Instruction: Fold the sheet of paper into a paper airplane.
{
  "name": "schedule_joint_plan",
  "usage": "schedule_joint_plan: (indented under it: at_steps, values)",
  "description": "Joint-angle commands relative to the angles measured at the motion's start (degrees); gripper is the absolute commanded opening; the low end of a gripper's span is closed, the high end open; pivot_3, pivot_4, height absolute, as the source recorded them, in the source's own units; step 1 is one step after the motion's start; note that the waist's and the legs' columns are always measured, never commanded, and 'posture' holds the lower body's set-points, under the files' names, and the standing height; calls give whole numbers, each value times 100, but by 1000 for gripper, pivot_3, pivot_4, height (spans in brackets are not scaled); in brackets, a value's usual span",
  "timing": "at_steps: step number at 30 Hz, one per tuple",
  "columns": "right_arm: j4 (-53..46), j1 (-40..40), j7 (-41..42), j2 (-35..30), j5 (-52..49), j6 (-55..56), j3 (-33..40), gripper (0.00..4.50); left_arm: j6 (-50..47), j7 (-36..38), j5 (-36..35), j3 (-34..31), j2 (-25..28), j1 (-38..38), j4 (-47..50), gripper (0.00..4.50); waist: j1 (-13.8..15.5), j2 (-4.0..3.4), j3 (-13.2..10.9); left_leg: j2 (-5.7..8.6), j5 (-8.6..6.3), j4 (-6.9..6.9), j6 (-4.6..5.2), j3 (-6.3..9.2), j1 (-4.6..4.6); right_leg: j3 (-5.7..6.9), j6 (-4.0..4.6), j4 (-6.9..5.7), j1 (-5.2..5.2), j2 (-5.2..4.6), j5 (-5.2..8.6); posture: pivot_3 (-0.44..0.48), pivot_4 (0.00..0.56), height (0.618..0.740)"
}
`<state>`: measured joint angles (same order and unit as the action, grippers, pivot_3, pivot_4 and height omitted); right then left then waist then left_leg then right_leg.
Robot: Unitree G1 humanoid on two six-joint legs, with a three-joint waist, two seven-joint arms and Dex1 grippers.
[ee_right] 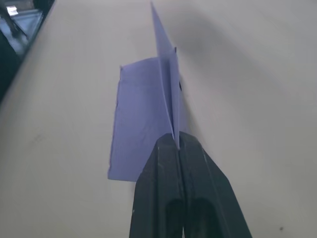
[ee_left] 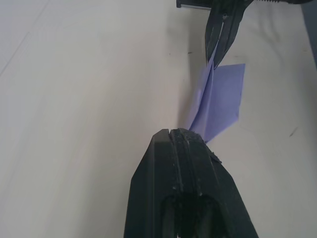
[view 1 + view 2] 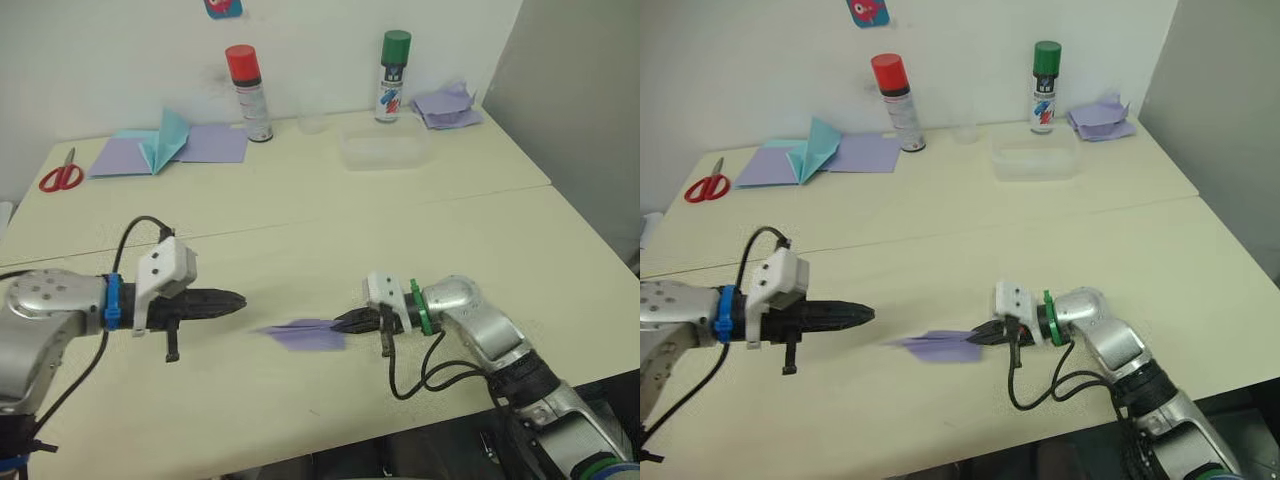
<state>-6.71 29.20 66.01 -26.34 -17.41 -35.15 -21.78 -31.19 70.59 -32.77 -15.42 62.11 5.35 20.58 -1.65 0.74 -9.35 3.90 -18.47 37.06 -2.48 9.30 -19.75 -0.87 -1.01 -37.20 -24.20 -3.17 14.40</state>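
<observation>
The right hand [image 1: 177, 144] has its two black fingers [image 1: 158, 198] pressed together on the upright centre ridge of the paper airplane [image 1: 141, 124], whose pale lavender wing spreads flat over the pale counter [image 1: 257, 99], nose pointing away

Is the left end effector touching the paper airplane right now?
Apart. In the left eye view, bare table shows between the shut left end effector and the paper airplane, whose tail ridge the right end effector pinches.

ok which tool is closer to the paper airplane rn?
Right. The right tool is shut on the paper airplane at its tail ridge; the left tool, shut and empty, hovers just off the nose, apart from it.
</observation>
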Motion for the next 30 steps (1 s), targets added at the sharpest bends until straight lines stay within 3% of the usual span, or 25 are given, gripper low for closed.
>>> schedule_joint_plan:
  at_steps: [1, 4, 13, 24, 30]
  values:
    - [-619, 250, -335, -97, -743, -1969, 357, 19, -209, -72, -283, -230, 49, -53, 490, 0, 2, 0, 0, -1, 0, 0, -1, 0, -8, 0, 2, 2, -7, -1, -1, 0, 150, 740]
    - [-614, 381, -873, 108, -1059, -3086, 699, 19, -318, -196, -357, -220, 5, -92, 725, 0, 1, 0, 0, -12, 0, -3, -1, -1, -12, 0, 3, 10, -7, 0, -2, 0, 150, 740]
    - [-387, 293, -1404, 269, -1037, -3026, 692, 19, -269, -355, -291, -161, -53, -613, 1045, 0, -7, 0, 0, -18, 0, -3, -1, -18, -12, 3, 5, 9, -9, 2, -3, 0, 150, 740]
    - [-26, 239, -1537, 296, -887, -2585, 544, 19, -227, -376, -314, -39, -96, -625, 1017, 0, -8, 0, 0, -20, 0, -1, -1, -20, -11, 8, 6, 7, -8, 3, -4, 0, 150, 740]
    - [-113, 211, -1562, 322, -926, -2570, 471, 19, 137, -682, 72, 723, -635, -155, 785, 0, -5, 3, 2, -19, 0, 2, -1, -21, -10, 7, 8, 5, -6, 3, -5, 0, 150, 740]
